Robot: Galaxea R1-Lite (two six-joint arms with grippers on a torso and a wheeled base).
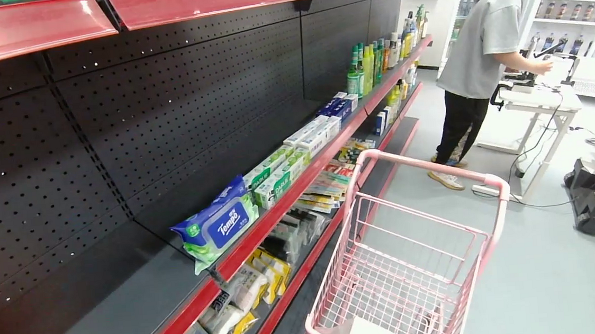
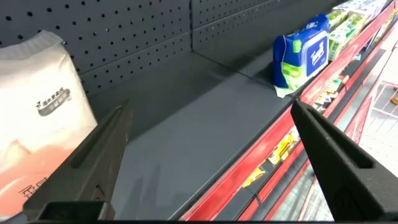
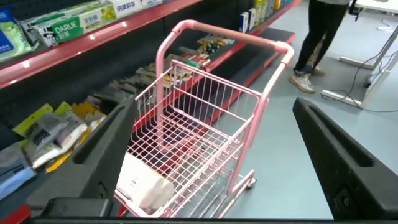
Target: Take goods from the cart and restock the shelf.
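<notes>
The left tool (image 2: 210,107) hangs over the dark shelf (image 2: 205,130). Its two fingers are spread wide apart and there is nothing between them. Just beside one finger (image 2: 93,162) a soft white and pink tissue pack (image 2: 34,118) stands on the shelf, close to the back wall (image 2: 143,31) with the little holes. I cannot tell if the finger touches it. Farther along the same shelf, well apart from the tissue pack, a blue and green pack of wipes (image 2: 303,53) sits near the red front edge and leans a bit. Past the wipes come green and white toothpaste boxes (image 1: 277,175) lying in a row, then some blue boxes (image 1: 338,105), and then green and yellow bottles (image 1: 367,68) standing up at the far end. On the lower shelf under them lie small yellow packs (image 1: 271,275) and other little goods, too small to tell apart. The right tool (image 3: 212,104) hangs above the pink shopping cart (image 3: 224,34). Its fingers are wide apart too, and it holds nothing. The cart stands on the grey floor (image 1: 539,275) just beside the shelf, with its handle at the far end. A white package (image 3: 146,180) lies on the bottom of the cart's wire basket, at the end nearest the robot.
</notes>
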